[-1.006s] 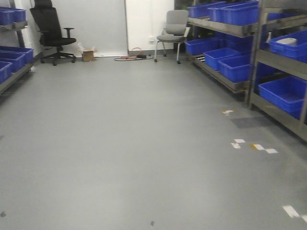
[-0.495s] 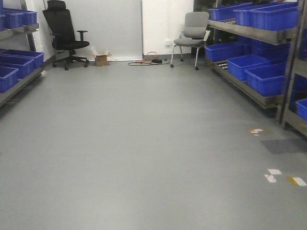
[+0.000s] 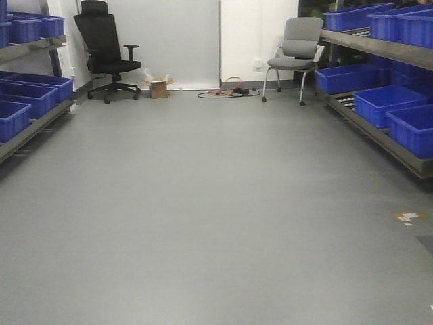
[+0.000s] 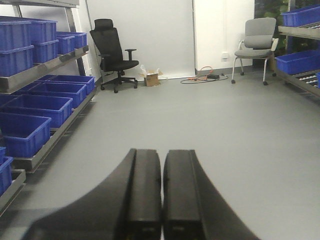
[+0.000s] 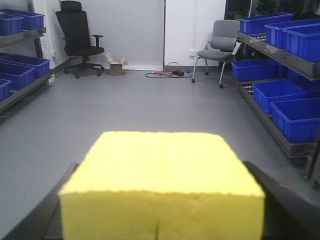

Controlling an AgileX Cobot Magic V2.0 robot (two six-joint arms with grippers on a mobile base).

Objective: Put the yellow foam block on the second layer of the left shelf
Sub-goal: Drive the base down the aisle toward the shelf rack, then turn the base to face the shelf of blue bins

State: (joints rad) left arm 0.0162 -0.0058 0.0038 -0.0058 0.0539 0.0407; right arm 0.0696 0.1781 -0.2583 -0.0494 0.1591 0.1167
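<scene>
The yellow foam block (image 5: 160, 180) fills the lower middle of the right wrist view. My right gripper (image 5: 162, 205) is shut on it, and a dark finger shows at each side of the block. In the left wrist view my left gripper (image 4: 161, 172) is shut with nothing between its black fingers (image 4: 145, 185). It hangs above the grey floor. The left shelf (image 4: 50, 66) is a metal rack whose layers carry blue bins (image 4: 37, 107). It runs along the left wall (image 3: 40, 125) and is a good way off from both grippers.
A second rack with blue bins (image 3: 396, 125) lines the right wall. At the far end stand a black office chair (image 3: 105, 54), a cardboard box (image 3: 159, 88), cables (image 3: 230, 91) and a grey chair (image 3: 298, 51). Tape marks (image 3: 408, 217) lie on the floor at right.
The front view has swung to the left. The chairs and right rack slid rightward in the picture, and more of the left shelf has come into sight.
</scene>
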